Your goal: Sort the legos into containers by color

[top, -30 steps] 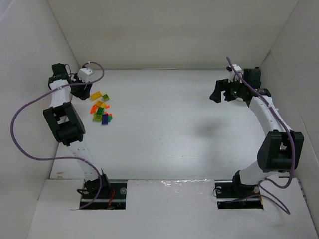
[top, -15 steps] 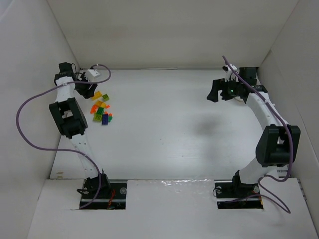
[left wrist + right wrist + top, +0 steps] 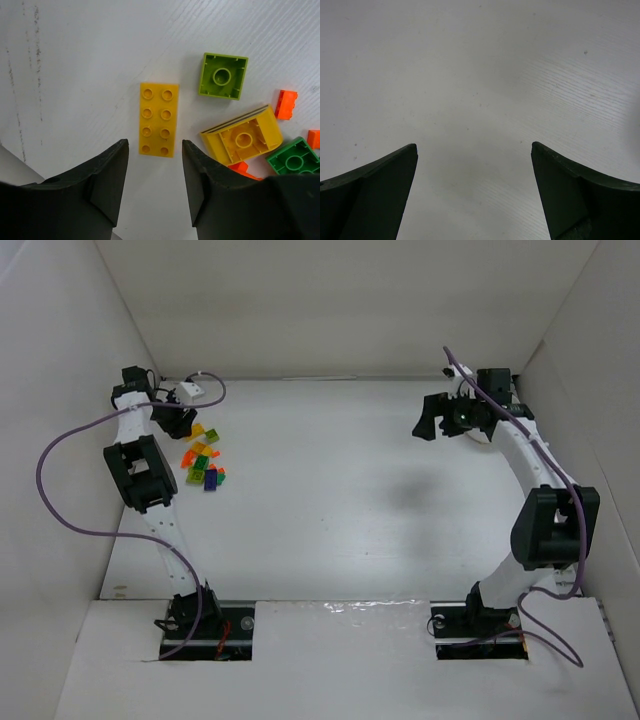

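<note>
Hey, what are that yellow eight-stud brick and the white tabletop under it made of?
The yellow eight-stud rectangular brick looks like moulded hard plastic, smooth, slightly glossy: crisp edges, even colour, round studs. The white tabletop is matt with fine parallel grain lines and scuffs, probably painted or laminated board; I cannot be sure.

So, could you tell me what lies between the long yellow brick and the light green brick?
Nothing: in the left wrist view, only bare white table separates the long yellow brick from the light green brick.
</note>
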`<state>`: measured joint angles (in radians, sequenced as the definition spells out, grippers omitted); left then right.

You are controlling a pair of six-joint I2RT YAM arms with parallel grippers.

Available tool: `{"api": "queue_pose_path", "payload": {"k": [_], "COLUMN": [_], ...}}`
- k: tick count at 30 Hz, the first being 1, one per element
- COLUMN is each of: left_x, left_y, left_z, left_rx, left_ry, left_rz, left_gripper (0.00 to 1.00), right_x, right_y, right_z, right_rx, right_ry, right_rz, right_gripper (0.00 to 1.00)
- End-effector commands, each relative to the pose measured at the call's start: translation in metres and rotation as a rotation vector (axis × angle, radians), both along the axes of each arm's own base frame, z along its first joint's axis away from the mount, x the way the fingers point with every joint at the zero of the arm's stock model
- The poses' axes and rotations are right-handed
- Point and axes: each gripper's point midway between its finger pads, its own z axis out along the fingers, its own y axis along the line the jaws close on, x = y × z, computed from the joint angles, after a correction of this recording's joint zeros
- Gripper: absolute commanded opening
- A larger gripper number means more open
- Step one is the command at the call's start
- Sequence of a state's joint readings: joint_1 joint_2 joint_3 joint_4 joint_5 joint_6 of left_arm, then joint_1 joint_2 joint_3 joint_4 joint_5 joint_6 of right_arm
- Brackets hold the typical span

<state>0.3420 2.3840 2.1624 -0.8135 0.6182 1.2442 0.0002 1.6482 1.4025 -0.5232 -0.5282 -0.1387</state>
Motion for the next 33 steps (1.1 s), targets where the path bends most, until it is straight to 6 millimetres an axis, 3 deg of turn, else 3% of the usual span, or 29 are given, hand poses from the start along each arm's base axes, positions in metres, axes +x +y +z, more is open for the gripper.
{"api": "queue_pose_path", "payload": {"k": [1, 8, 16, 27, 30, 33], "left_x": [-0.003, -0.003, 0.011, -0.010, -0.010, -0.011], "left_y": [-0.003, 0.003, 0.015, 0.014, 0.016, 0.016], "left_z": [0.012, 0.006, -0.005, -0.031, -0.031, -0.036], "left_rx": [-0.012, 0.014, 0.050, 0.066, 0.078, 0.075], "left_ry": [-0.010, 0.010, 0.002, 0.104, 0.104, 0.113], "left_rz": [-0.037, -0.025, 0.010, -0.042, -0.046, -0.047], "left_gripper": [0.45, 0.55, 0.56, 0.56, 0.49, 0.34], "right_x": [0.008, 0.011, 0.011, 0.017, 0.017, 0.016], "right_y": [0.007, 0.006, 0.010, 0.011, 0.015, 0.019], "right_z": [0.016, 0.016, 0.014, 0.012, 0.011, 0.011], "right_rx": [0.007, 0.001, 0.001, -0.011, -0.011, -0.017], "right_ry": [-0.034, -0.035, -0.026, -0.025, -0.017, -0.022], "right_rz": [0.017, 0.010, 0.019, 0.015, 0.024, 0.039], "right_gripper": [1.00, 1.00, 1.00, 1.00, 1.00, 0.99]}}
